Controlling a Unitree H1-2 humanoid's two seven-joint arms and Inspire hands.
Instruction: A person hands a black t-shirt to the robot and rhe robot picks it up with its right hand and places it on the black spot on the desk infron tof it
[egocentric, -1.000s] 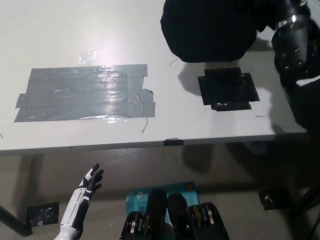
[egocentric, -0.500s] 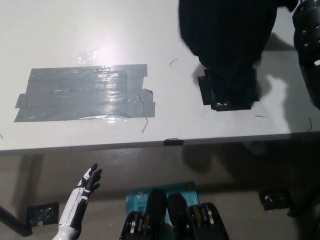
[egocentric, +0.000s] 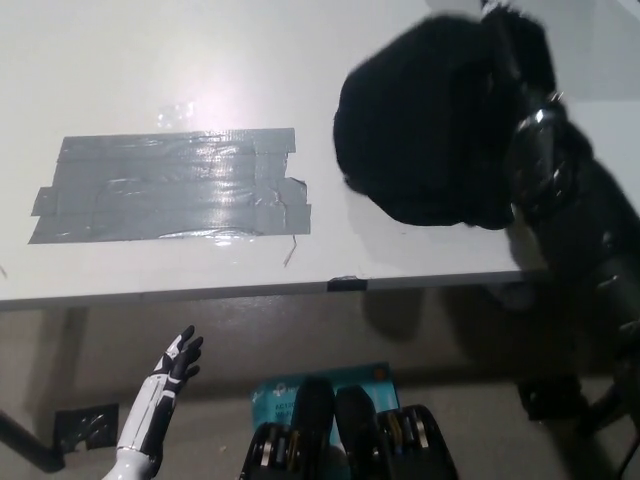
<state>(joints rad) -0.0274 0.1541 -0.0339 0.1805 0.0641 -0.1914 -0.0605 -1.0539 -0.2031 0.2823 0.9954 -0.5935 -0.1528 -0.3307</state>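
On my feed the left robot hand shows dark fingers with pale patches on a slim white forearm, which carries a narrow black stripe along its length and flares into a rounded white shell at the bottom edge of the picture. The right arm is black all over, bulky and segmented, with a bright metallic ring circling it near the wrist and dull highlights on its rounded casing. I cannot make out the right robot hand against the dark mass beside it.
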